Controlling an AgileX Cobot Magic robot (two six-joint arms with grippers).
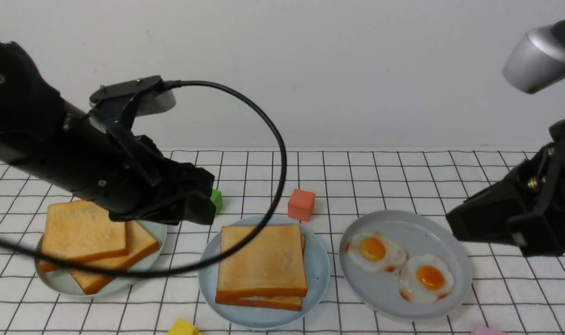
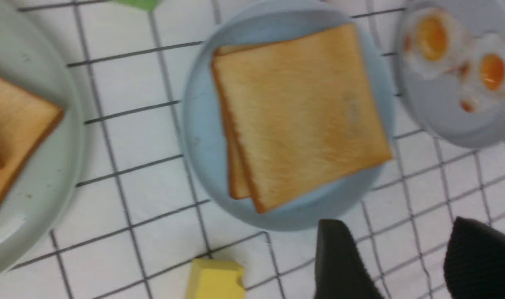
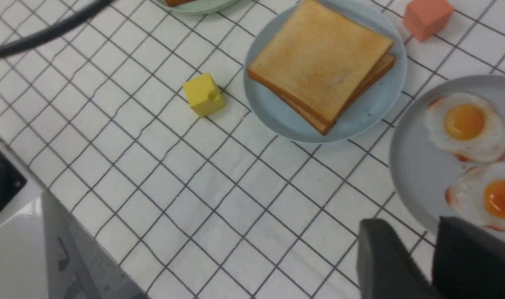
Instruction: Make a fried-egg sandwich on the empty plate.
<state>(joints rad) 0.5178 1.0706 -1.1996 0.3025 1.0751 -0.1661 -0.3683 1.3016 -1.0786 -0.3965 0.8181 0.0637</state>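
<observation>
Stacked square golden-brown toast slices [image 1: 262, 264] nearest the front camera form the sandwich on the round light-blue plate [image 1: 319, 274], between the pale green plate of loose toast [image 1: 54, 284] and the grey plate with two fried eggs [image 1: 454, 270]. No egg edge shows between the slices — I judge the filling worth checking. Left gripper [image 2: 414, 261] hangs just beside the blue plate with its jaws apart and empty; right gripper [image 3: 427, 257] — jaws slightly apart, holding nothing — hovers by the grey plate above the white gridded tabletop [image 1: 403, 177]. Retreat upward, clear of the stack.
</observation>
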